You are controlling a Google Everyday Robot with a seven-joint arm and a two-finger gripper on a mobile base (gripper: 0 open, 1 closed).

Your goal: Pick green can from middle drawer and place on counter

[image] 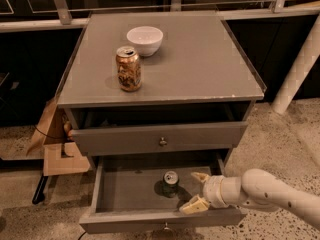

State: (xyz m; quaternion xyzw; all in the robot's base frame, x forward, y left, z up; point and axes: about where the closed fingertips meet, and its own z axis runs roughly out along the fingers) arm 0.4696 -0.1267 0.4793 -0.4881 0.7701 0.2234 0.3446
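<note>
The green can (170,183) stands upright on the floor of the open middle drawer (125,194), right of centre, silver top showing. My gripper (196,190) reaches in from the right on its white arm, inside the drawer just right of the can. Its pale fingers (194,204) are spread apart and hold nothing; they do not touch the can. The counter (200,59) is the flat grey cabinet top above.
A gold-brown patterned can (128,68) and a white bowl (145,40) stand on the counter's left half. The upper drawer (160,139) is slightly pulled out. A cardboard box (52,139) sits on the floor at the left, a white post (300,69) at the right.
</note>
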